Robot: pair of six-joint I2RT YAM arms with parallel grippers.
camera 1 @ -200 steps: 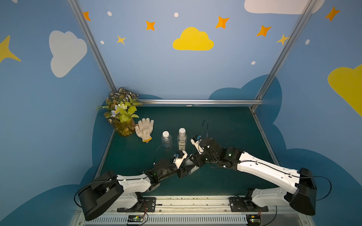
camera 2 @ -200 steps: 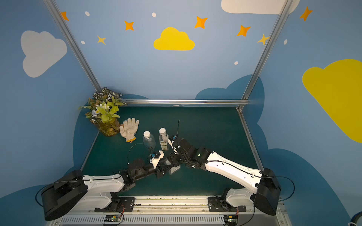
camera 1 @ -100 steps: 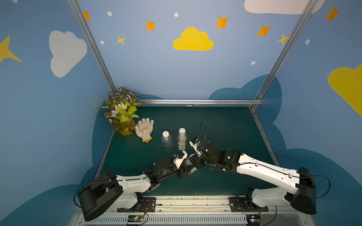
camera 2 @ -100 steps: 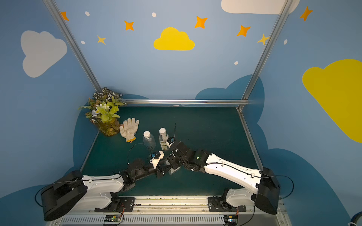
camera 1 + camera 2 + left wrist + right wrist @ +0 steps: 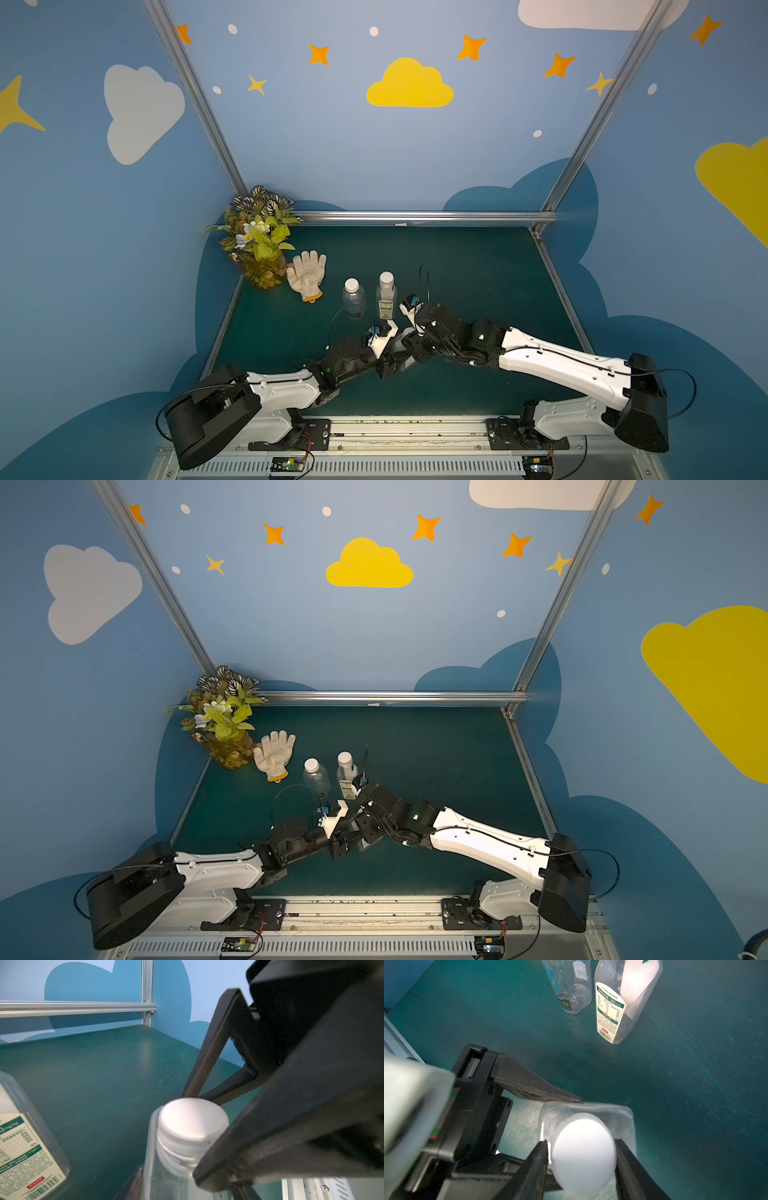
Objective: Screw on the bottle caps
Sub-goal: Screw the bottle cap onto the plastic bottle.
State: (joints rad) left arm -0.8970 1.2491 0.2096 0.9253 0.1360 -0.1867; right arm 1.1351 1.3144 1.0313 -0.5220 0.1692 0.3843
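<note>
change: right arm has edged slightly toward left arm, back bottles unmoved | left gripper clamped on third bottle | right gripper narrow, pinching its cap | place: about 5 o'clock of capped slim bottle, 4 to 5 o'clock of round bottle | read: last cap probably mid-twist

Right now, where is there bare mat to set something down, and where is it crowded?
Bare: mat from the slim bottle to the right rail, and along the back rail. Crowded: around the third bottle, held by the left gripper, right gripper on its cap; plant and glove in the far-left corner.
</note>
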